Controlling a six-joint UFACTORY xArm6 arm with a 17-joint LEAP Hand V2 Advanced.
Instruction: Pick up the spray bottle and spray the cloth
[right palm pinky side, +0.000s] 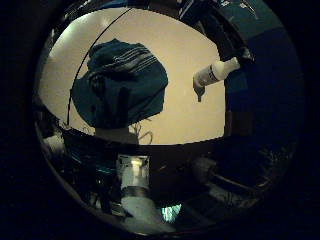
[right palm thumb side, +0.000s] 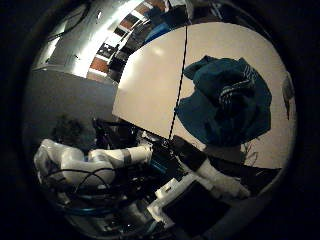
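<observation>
A crumpled teal cloth (right palm pinky side: 122, 85) with white stripes lies in a heap on the pale table (right palm pinky side: 180, 120). The white spray bottle (right palm pinky side: 216, 72) is beside the cloth near the table's edge, its nozzle end away from the cloth. Its far end is hidden behind a dark shape there, so I cannot tell whether it rests on the table or is held. My hand (right palm thumb side: 215, 180) is well above and apart from both, holding nothing; one white and black finger (right palm thumb side: 225, 184) reaches out straight.
The white arm (right palm thumb side: 80, 160) bends below the table's edge among dark equipment. A thin dark line (right palm thumb side: 179, 85) crosses the table beside the cloth. A blue and dark mass (right palm pinky side: 260, 65) rises beyond the bottle's side of the table.
</observation>
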